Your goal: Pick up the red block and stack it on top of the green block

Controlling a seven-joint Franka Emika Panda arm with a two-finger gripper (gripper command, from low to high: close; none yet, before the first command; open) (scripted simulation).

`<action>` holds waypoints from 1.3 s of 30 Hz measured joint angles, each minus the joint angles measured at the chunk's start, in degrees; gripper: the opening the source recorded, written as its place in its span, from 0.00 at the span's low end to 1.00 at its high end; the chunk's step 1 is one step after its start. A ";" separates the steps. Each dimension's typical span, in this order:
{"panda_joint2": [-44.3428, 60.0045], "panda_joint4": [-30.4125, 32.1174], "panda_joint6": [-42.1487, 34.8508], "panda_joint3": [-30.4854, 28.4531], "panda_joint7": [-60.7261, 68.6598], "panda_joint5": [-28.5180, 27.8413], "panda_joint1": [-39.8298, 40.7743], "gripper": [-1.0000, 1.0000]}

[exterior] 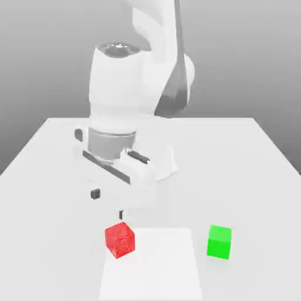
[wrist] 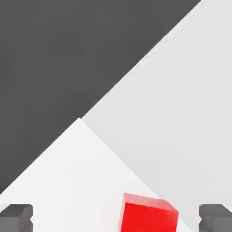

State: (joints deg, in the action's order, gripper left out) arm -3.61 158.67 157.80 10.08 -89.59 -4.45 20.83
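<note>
Jaws are standing wide apart on our gripper [exterior: 108,204], and we are holding nothing between them. Our red block [exterior: 120,240] is sitting at lower left of the exterior view's frame, overlapping the left border of a white patch [exterior: 156,264]; the green block [exterior: 219,241] is waiting at lower right.

We are judging the red block to be light and stiff, with little risk of crushing. Its mottled faces are suggesting fair grip, though we are guessing about slipperiness. For the hold, we are favouring 2 opposite upright sides, around mid-height, with 1 pad lying flat against each. Because the block is looking slightly skewed between the fingertips in the hand view, we are expecting a small wrist turn; pinching across corners would be inviting a twist.

Around the red block, bare table [exterior: 247,176] and flat patch are leaving room for both fingers to descend. Toward the green block, nothing upright is blocking the way. In the hand view, a straight edge is dividing the pale surfaces from a dark area [wrist: 68,59], so we are preferring to work away from it.
</note>
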 joint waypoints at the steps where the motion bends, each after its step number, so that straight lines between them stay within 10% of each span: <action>1: 1.17 1.03 1.02 -0.05 -0.10 1.99 -0.07 0.50; 16: 15.86 0.16 13.50 -4.56 -5.75 -2.68 -2.91 0.50; 17: 16.96 0.13 14.40 -5.23 -6.06 -3.25 -3.40 0.00; 39: 3.22 2.16 2.86 -1.00 -0.79 4.61 -1.25 0.00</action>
State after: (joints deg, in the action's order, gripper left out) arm -0.38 160.83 160.66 9.08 -90.38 0.16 19.58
